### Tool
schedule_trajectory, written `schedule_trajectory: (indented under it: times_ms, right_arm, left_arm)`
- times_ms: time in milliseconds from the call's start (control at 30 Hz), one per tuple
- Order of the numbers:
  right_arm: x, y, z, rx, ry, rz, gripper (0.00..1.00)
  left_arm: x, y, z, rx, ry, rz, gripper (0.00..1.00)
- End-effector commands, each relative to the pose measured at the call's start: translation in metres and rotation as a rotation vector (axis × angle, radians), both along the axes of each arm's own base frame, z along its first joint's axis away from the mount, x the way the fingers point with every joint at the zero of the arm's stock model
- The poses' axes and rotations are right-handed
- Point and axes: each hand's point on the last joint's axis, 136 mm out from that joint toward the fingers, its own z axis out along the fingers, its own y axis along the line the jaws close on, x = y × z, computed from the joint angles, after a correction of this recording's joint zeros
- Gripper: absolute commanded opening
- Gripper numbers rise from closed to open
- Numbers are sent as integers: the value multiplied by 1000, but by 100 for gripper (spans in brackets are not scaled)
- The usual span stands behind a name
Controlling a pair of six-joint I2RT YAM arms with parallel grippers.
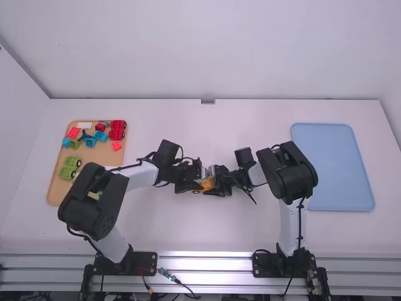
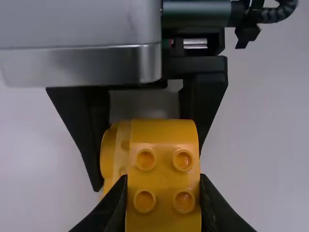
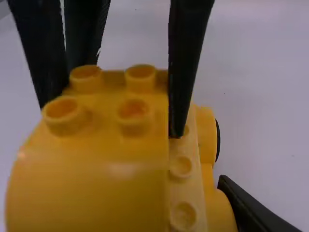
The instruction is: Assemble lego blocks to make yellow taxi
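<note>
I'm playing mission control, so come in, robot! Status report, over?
Left tool, right tool: both clamped on yellow blocks. Blocks together, round studs showing. In the way: tools crowd each other. Over.

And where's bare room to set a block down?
The white table is bare on its far side, between the wooden tray and blue tray, and nearer the camera, between both arms. The blue tray is bare too. Crowded: mid-table, where left tool and right tool meet at yellow blocks.
</note>
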Motion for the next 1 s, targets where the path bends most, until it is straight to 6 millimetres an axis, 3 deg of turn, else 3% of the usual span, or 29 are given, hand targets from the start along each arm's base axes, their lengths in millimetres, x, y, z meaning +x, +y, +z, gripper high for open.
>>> schedule_trajectory:
  times_ms: [0, 167, 300, 667, 967]
  right_arm:
    - [-4, -2, -10, -29, 32, -12, 37]
    - [-5, -3, -11, -31, 37, -12, 37]
    - [-5, -3, -10, -30, 35, -11, 37]
    - [-6, -3, -11, -33, 40, -11, 35]
    - [-4, -3, -11, -33, 33, -11, 32]
  left_arm:
    - [-1, 5, -2, 24, -7, 33, 2]
    - [9, 16, -2, 6, -6, 85, 2]
    - [6, 19, -1, -17, 5, 65, 2]
    - [2, 7, -14, -24, 17, 33, 2]
    - [-7, 10, -21, 6, 61, 32, 2]
